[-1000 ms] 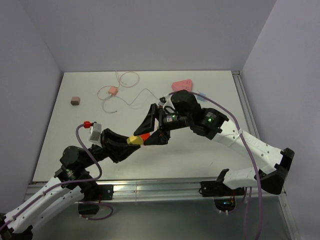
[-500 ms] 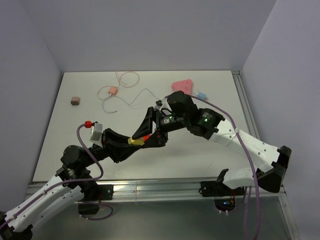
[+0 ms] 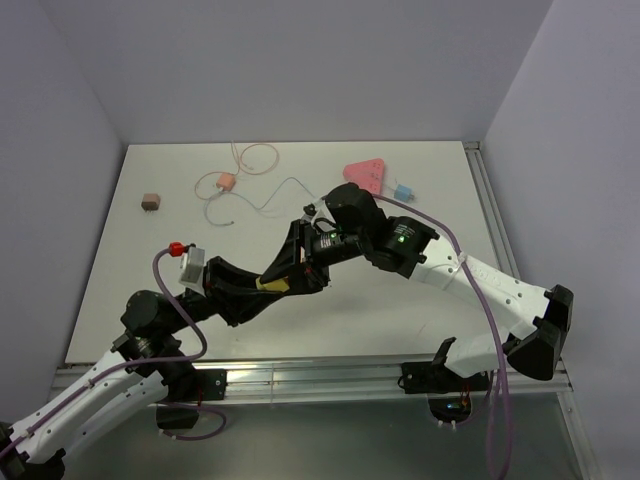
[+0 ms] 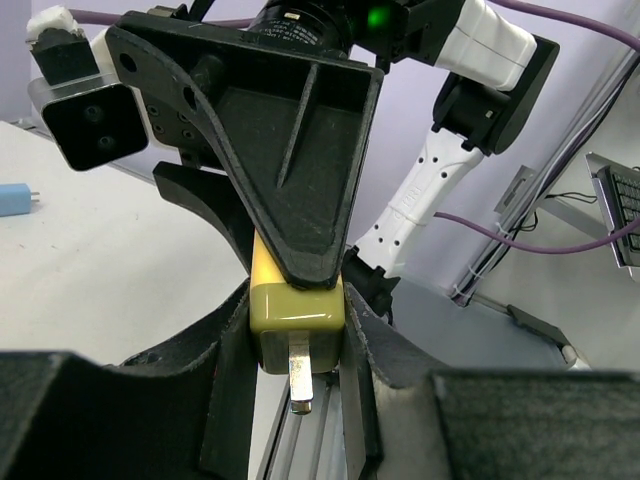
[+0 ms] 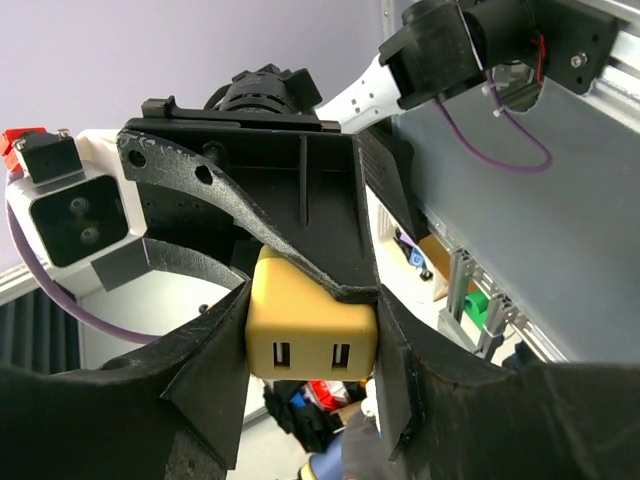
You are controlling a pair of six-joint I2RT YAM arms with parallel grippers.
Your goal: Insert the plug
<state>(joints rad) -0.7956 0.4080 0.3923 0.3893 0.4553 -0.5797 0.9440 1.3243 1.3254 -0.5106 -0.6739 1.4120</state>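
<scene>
A white worktop (image 3: 160, 170) is enclosed at the back and on both sides by plain lavender walls (image 3: 300, 70), which are lit softly and evenly. An aluminium rail (image 3: 300, 380) is fixed along its near edge, and a grey surface (image 3: 330, 445) is seen below.

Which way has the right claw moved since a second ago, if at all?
Yes. The right claw shifted left and nearer the bases, off the pink socket strip its wrist had overlapped.

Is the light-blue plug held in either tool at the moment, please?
No, the plug lies on the table beside the pink triangular strip, while the left tool and the right tool both clamp a yellow adapter.
</scene>
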